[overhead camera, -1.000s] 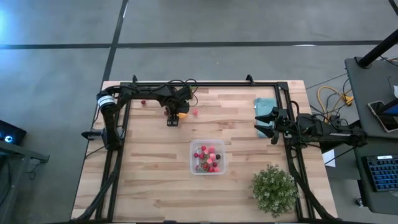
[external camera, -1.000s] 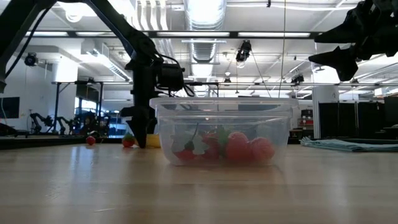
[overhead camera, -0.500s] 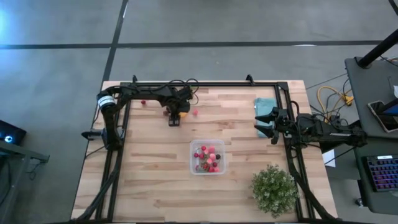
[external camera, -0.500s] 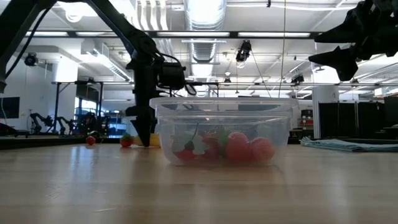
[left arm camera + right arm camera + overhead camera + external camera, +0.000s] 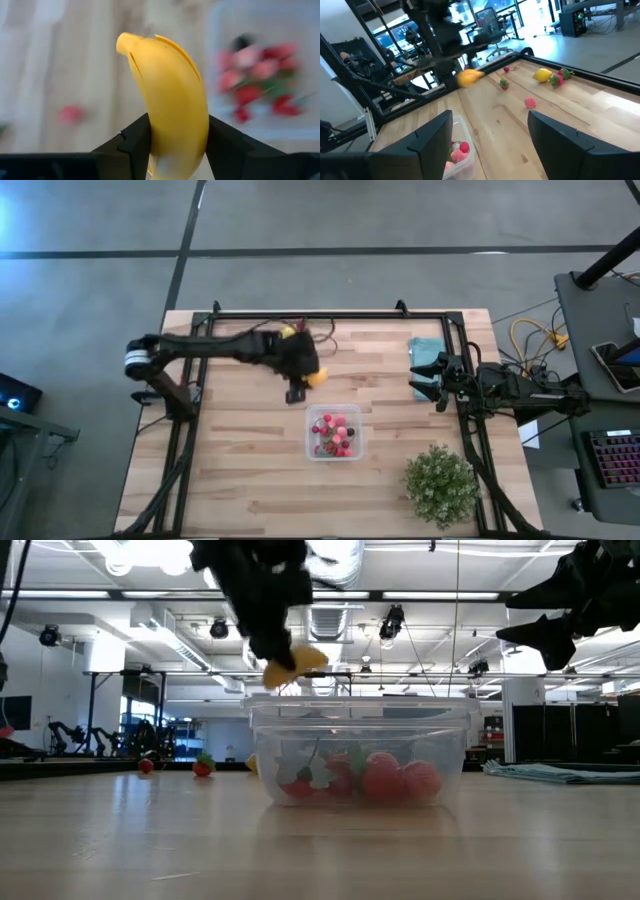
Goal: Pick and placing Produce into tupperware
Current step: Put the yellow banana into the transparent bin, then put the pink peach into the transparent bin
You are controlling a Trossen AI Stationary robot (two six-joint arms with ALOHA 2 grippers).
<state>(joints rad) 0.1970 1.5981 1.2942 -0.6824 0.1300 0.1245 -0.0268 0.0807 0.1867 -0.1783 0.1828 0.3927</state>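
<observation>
L gripper (image 5: pixel 172 142), down at the table 0.5 s ago, now clenches yellow toy banana (image 5: pixel 167 90) aloft nr clear squarish plastic tupperware (image 5: pixel 334 433); drop-in looks next.

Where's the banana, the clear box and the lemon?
banana (image 5: pixel 172 95), left wrist view, middle of its yellow body.
clear box (image 5: pixel 311 448), high view, its left rim.
lemon (image 5: pixel 542 75), right wrist view, middle of the fruit.

I held the yellow banana (image 5: pixel 172 100) in the air, near the clear tupperware (image 5: pixel 334 432). The tupperware contained red and pink berries (image 5: pixel 335 431). A lemon (image 5: pixel 542 75) and some berries (image 5: pixel 530 102) lay on the wood.
</observation>
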